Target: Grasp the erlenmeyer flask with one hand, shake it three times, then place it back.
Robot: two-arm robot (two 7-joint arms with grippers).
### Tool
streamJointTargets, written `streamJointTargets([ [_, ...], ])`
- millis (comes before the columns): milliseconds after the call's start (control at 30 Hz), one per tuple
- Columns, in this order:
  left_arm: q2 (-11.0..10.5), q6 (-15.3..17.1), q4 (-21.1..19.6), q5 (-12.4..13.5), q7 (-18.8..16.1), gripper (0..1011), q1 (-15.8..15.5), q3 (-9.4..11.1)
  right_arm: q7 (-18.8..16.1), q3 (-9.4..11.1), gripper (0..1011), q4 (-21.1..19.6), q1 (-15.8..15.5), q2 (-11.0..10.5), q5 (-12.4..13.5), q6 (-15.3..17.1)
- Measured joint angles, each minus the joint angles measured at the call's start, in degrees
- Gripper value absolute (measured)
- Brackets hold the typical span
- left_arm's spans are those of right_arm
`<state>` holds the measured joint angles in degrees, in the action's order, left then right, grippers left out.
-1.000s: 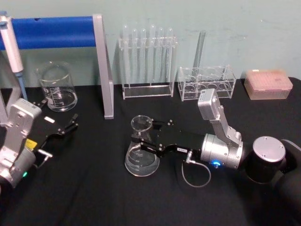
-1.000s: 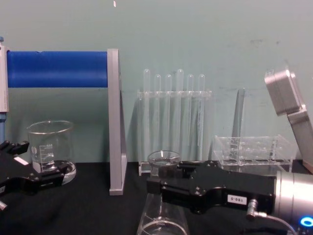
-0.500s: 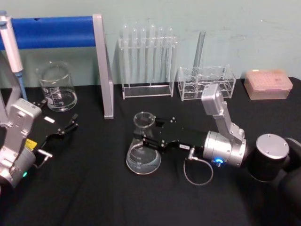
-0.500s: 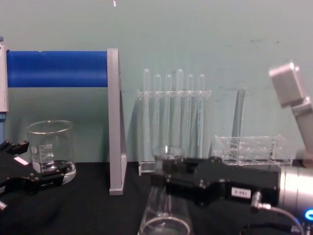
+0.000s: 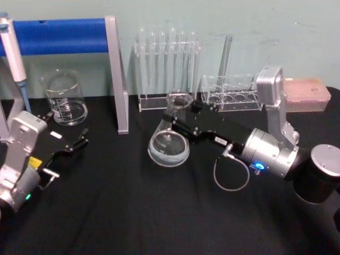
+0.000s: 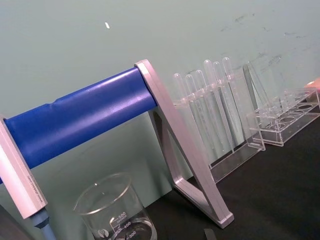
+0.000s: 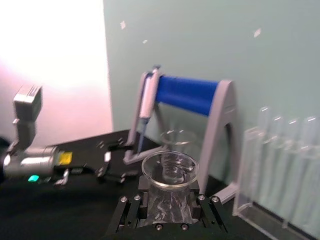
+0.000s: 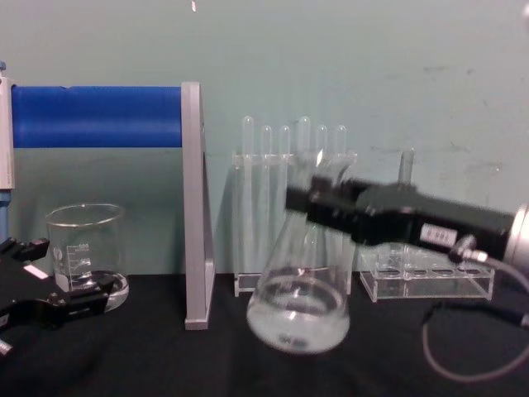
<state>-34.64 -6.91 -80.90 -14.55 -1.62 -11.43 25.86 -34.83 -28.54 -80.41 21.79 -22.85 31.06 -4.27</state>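
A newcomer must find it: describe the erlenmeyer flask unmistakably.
Start at the blue-barred stand; right of it, before the test-tube rack, the right gripper holds the erlenmeyer flask by its neck. Unlike the straight-sided beaker, it is conical, lifted and tilted.

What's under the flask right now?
The black table shows beneath the erlenmeyer flask, which hangs tilted above it in the right gripper, shut on its neck. The gripper covers the neck; the left gripper rests open at the table's left.
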Motion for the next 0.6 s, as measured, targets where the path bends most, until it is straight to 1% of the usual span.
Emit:
streamJointTargets([
  [33, 0.0, 0.0, 0.0, 0.0, 0.0, 1001, 0.0, 0.0, 0.0, 0.0, 449, 0.0, 0.0, 0.0, 0.0, 0.0],
  [67, 0.0, 0.0, 0.0, 0.0, 0.0, 1001, 0.0, 0.0, 1.6, 0.7, 449, -1.6, -0.8, -0.2, 0.1, 0.5],
  [100, 0.0, 0.0, 0.0, 0.0, 0.0, 1001, 0.0, 0.0, 2.4, 1.1, 449, -2.6, -1.3, -0.3, 0.2, 0.7],
  [133, 0.0, 0.0, 0.0, 0.0, 0.0, 1001, 0.0, 0.0, 4.1, 1.9, 449, -4.3, -2.3, -0.5, 0.2, 1.1],
  [200, 0.0, 0.0, 0.0, 0.0, 0.0, 1001, 0.0, 0.0, 5.8, 2.7, 449, -6.0, -3.2, -0.7, 0.2, 1.5],
  [233, 0.0, 0.0, 0.0, 0.0, 0.0, 1001, 0.0, 0.0, 7.7, 3.4, 449, -7.5, -4.0, -0.8, -0.1, 1.8],
  [267, 0.0, 0.0, 0.0, 0.0, 0.0, 1001, 0.0, 0.0, 7.7, 3.4, 449, -7.5, -4.0, -0.8, -0.1, 1.8],
  [333, 0.0, 0.0, 0.0, 0.0, 0.0, 1001, 0.0, 0.0, 11.2, 4.5, 449, -9.9, -5.6, -0.8, -1.8, 2.1],
  [400, 0.0, 0.0, 0.0, 0.0, 0.0, 1001, 0.0, 0.0, 13.0, 4.9, 449, -10.9, -6.3, -0.7, -2.9, 2.4],
  [433, 0.0, 0.0, 0.0, 0.0, 0.0, 1001, 0.0, 0.0, 14.6, 5.4, 449, -11.6, -7.0, -0.5, -3.8, 2.7],
  [600, 0.0, 0.0, 0.0, 0.0, 0.0, 1001, 0.0, 0.0, 17.8, 6.4, 449, -12.8, -8.2, 0.0, -6.2, 3.4],
])
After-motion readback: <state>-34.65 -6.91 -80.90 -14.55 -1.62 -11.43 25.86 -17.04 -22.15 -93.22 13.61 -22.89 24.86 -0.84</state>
